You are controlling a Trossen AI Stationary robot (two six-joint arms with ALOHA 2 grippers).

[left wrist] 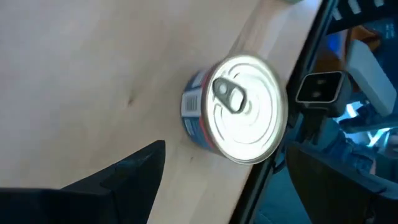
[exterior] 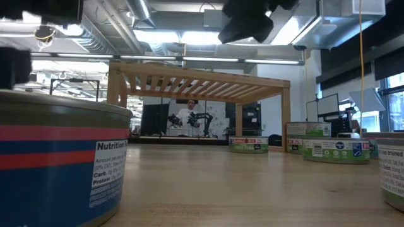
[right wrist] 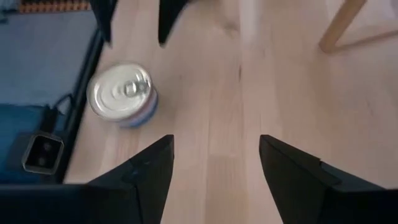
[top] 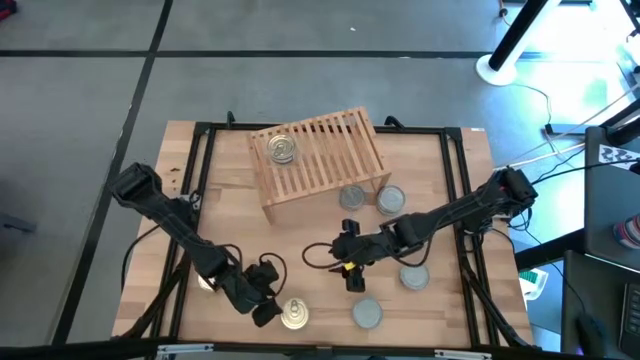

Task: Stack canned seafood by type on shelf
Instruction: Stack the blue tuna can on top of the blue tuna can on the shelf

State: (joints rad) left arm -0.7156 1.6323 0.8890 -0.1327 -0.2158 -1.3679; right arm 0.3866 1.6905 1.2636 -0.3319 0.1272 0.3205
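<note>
left gripper (top: 268, 308) hovers spread beside the gold-topped tin (top: 293, 316) at the table's front edge, lining up a grab; right gripper (top: 352, 272) waits empty, spread mid-table; 1 gold tin (top: 282, 149) tops the shelf (top: 340, 150).

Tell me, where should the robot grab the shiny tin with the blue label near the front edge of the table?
Grab the gold-topped tin by its round side wall, coming straight down from above. It stands upright with its pull-tab lid up, and its short curved sides probably fit between the left gripper's open fingers right beside it.
</note>
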